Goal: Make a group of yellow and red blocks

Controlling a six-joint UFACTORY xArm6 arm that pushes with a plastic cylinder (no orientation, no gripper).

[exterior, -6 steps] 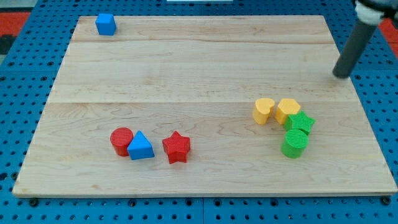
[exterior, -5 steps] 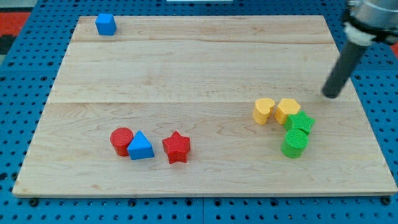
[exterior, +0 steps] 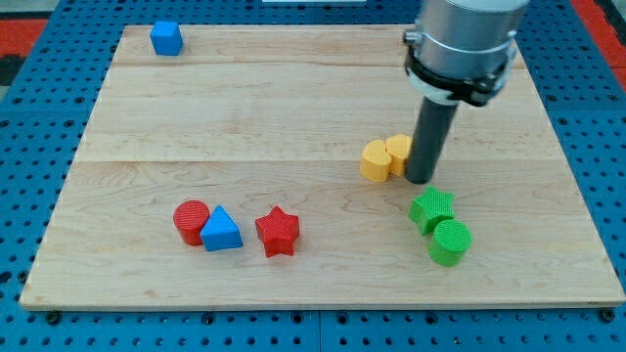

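Observation:
My tip point(exterior: 421, 180) rests on the board right against the right side of two yellow blocks. The left yellow block point(exterior: 375, 161) is heart-like; the right yellow one point(exterior: 398, 152) is partly hidden behind the rod. A red cylinder point(exterior: 191, 221) and a red star point(exterior: 278, 231) lie at the view's lower left, with a blue triangle point(exterior: 221, 230) between them, touching the cylinder. The yellow pair is well to the right of the red blocks.
A green star point(exterior: 431, 208) and a green cylinder point(exterior: 450, 241) sit just below and right of my tip. A blue block point(exterior: 166, 38) lies at the board's top left corner. The wooden board point(exterior: 293, 108) rests on a blue pegboard.
The rod has swung from the board's right edge down and left to the yellow blocks, pushing them left. The green star and cylinder have shifted left and down, apart from the yellows.

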